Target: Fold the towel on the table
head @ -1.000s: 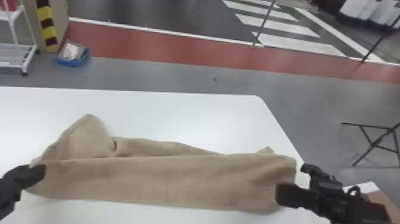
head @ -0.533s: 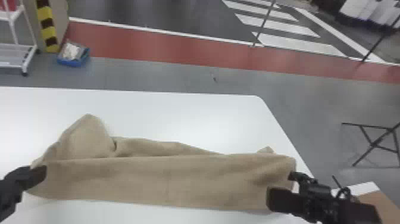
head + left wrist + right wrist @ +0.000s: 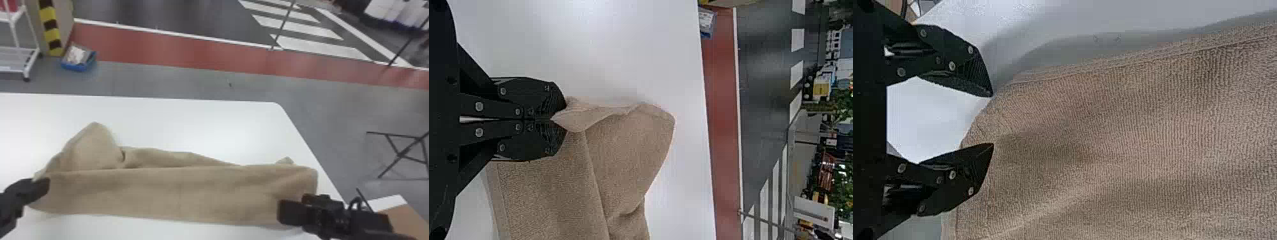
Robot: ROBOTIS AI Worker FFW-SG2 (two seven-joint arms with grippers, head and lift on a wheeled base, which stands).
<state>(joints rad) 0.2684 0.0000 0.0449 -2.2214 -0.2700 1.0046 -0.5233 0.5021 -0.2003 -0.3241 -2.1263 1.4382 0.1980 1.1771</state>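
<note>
Head view: your beige towel [image 3: 178, 191] lies on the white table [image 3: 198, 124] as a loosely folded strip, its long axis running left to right. Your left gripper [image 3: 559, 120] is pinched closed on a corner at the strip's left end. Your right gripper [image 3: 993, 120] is partly open, closing and still empty at the right end, with the towel's end edge running across its gap; it is the nearer hand there, so the next grasp probably calls for closing on that edge

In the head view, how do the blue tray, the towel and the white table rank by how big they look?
1. White table
2. Towel
3. Blue tray, beyond the table
</note>
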